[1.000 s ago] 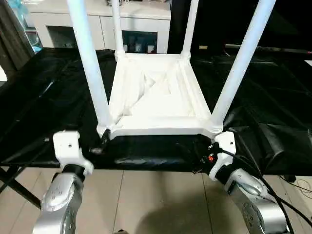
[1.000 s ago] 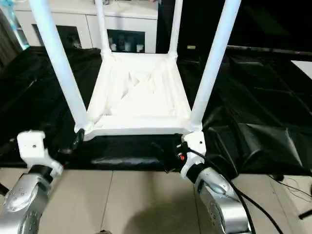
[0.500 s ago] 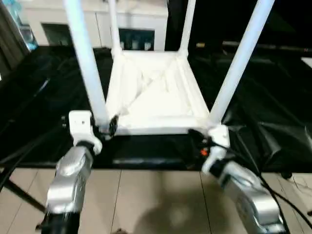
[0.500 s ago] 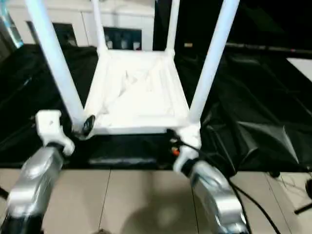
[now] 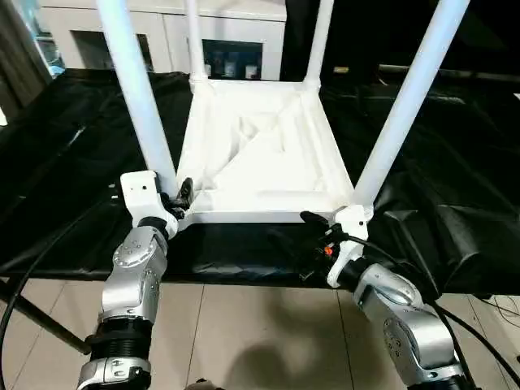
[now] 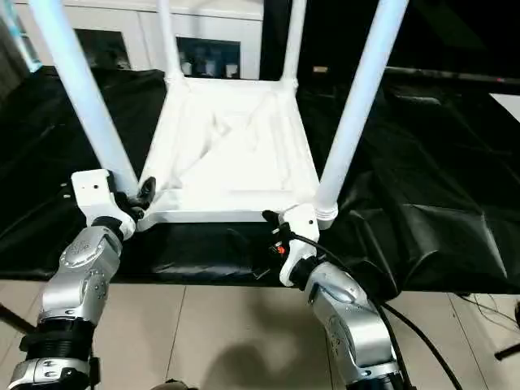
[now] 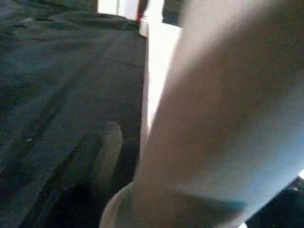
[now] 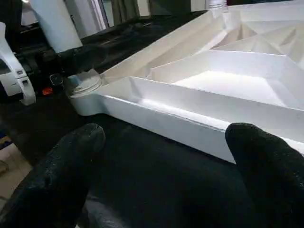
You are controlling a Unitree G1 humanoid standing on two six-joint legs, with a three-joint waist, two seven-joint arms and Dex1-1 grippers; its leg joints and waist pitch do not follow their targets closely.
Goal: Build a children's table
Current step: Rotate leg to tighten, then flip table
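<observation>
Moved forward and inward within the last second from in front of the table's front edge: left pincer, now up against the base of the near-left leg, right at the corner socket. Narrower than a moment ago, but impossible to tell whether clamped on the leg or merely alongside. Right pincer wide open as before, held low just beside the near-right leg, with the table's front rim ahead of the black fingertips and not gripped. Likely meaning: assembly all but complete, with a check or last tightening of the near-left leg in hand, or a bracing of the frame before turning over.

Children's table: all white plastic, upside down in the middle of the black-draped surface, top face down, underside showing as a shallow tray crossed by diagonal ribs. All four tapered tube legs seated in the round corner sockets, standing up and splaying slightly outward. White cabinets behind
</observation>
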